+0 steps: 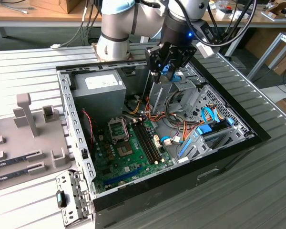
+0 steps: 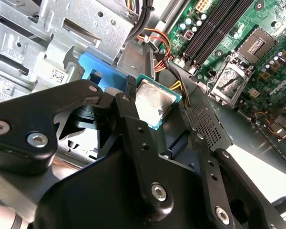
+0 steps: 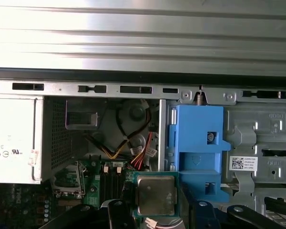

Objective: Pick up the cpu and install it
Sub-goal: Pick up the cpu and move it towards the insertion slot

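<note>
My gripper [image 1: 166, 70] hangs over the back of the open computer case [image 1: 76, 138], off to the side of the motherboard [image 1: 126, 160]. It is shut on the cpu [image 2: 155, 102], a small square chip with a silvery top and a thin green rim. Both wrist views show the chip held by its edges between the black fingers [image 2: 127, 102], and the first wrist view has the cpu [image 3: 156, 194] just to the right of the memory slots. The square socket [image 1: 123, 150] lies on the board in front of its raised hinged bracket [image 1: 117, 128], well below the chip and apart from it. The socket [image 2: 257, 45] also appears in the second wrist view.
The grey power supply box [image 1: 97, 93] stands at the case's back corner. Close beside the gripper are a blue plastic drive bracket [image 3: 198, 143] and a metal drive cage [image 1: 181, 93]. Coloured cable bundles [image 1: 174, 126] cross the case's middle. Grey fixture blocks [image 1: 26, 114] sit on the exterior view's left.
</note>
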Controlling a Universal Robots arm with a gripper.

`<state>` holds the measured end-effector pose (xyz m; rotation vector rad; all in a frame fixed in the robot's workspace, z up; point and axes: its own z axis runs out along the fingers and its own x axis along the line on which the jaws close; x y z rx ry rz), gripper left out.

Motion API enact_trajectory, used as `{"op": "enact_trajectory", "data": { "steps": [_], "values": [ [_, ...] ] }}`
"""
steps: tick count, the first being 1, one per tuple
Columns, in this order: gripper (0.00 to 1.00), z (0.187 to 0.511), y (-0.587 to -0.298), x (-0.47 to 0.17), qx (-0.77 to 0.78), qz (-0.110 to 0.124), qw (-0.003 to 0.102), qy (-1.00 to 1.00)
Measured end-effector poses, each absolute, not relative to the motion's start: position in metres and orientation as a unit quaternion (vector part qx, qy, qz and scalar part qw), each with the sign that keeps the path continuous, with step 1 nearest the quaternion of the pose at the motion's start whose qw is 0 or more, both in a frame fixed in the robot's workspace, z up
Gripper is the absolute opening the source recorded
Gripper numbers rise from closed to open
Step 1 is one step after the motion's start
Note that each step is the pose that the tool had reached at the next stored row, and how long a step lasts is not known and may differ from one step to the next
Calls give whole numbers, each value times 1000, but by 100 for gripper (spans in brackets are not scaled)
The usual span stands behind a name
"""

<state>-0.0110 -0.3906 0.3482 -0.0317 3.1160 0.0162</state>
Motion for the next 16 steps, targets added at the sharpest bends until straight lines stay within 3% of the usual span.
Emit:
{"op": "enact_trajectory", "data": {
  "steps": [16],
  "values": [
    [47,353,-397,-15,-10,5,13,1000]
  ]
}}
